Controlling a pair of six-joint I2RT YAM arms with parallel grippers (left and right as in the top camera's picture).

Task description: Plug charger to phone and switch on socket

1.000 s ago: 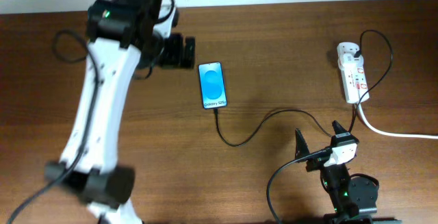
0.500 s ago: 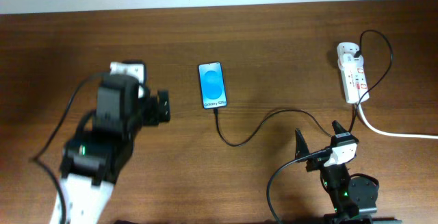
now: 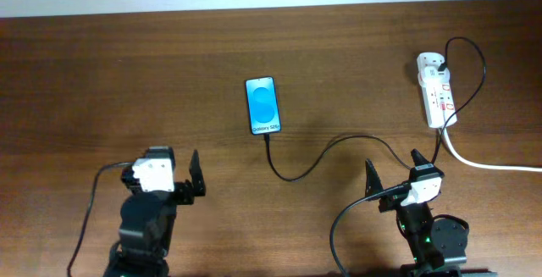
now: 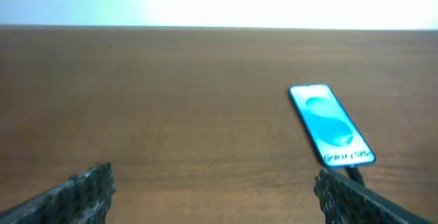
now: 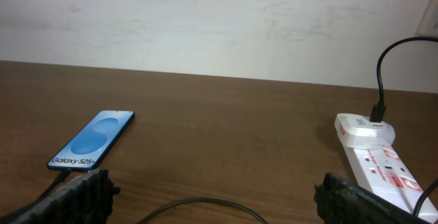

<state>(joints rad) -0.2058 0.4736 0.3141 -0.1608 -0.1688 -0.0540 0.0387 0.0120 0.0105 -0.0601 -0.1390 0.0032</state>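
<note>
The phone (image 3: 263,104) lies flat mid-table, blue screen up; it also shows in the left wrist view (image 4: 331,125) and the right wrist view (image 5: 92,140). The thin black charger cable (image 3: 322,152) runs from the phone's near end in a curve to the white socket strip (image 3: 437,90), where its plug sits at the far end (image 5: 377,112). The strip also shows in the right wrist view (image 5: 378,159). My left gripper (image 3: 193,180) is open and empty at the near left. My right gripper (image 3: 391,178) is open and empty at the near right, short of the cable.
A thick white mains cord (image 3: 491,163) runs from the strip off the right edge. The table's far edge meets a pale wall (image 5: 219,25).
My left arm has drawn back from beside the phone to the near left of the table and folded down. The right arm, phone and cable have not moved.
</note>
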